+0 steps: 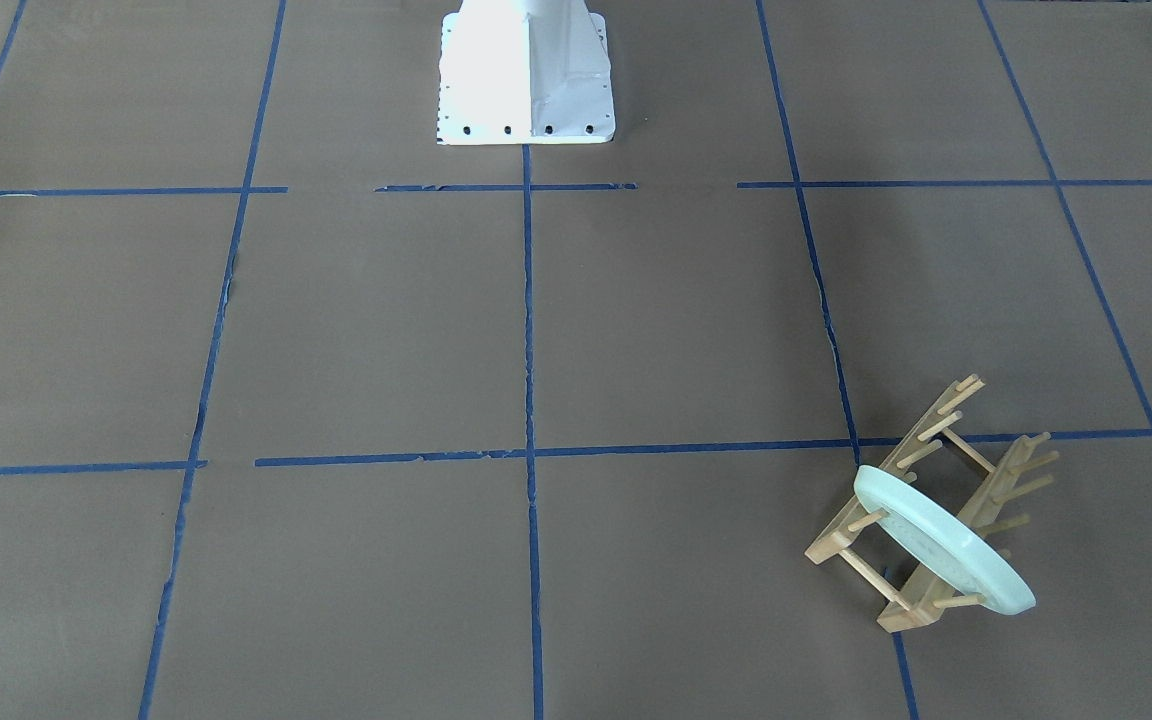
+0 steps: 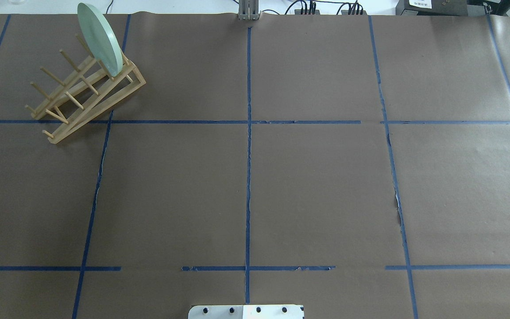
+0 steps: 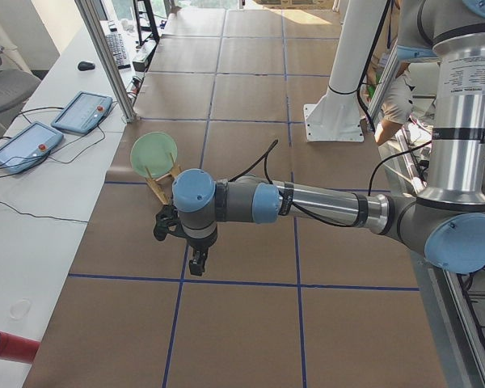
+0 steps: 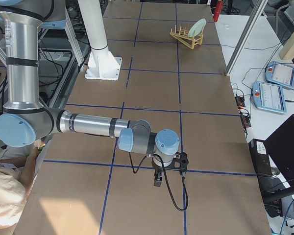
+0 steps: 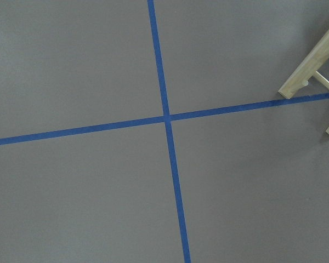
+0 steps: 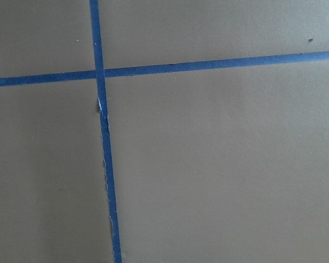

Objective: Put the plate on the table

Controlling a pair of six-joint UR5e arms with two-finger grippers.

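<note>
The pale mint-green plate (image 1: 941,540) stands on edge, tilted, between the pegs of the light wooden rack (image 1: 939,413); it also shows in the overhead view (image 2: 100,40) at the far left. The brown table (image 1: 676,330) carries blue tape lines. My left gripper (image 3: 197,263) shows only in the exterior left view, hanging above the table short of the plate (image 3: 153,152); I cannot tell if it is open. My right gripper (image 4: 158,180) shows only in the exterior right view, far from the plate (image 4: 199,25); I cannot tell its state. Neither holds anything that I can see.
The white robot base (image 1: 526,75) stands at the table's robot side. The rack's foot (image 5: 312,60) enters the left wrist view at the right edge. Tablets (image 3: 85,109) and cables lie on a side bench beyond the table's edge.
</note>
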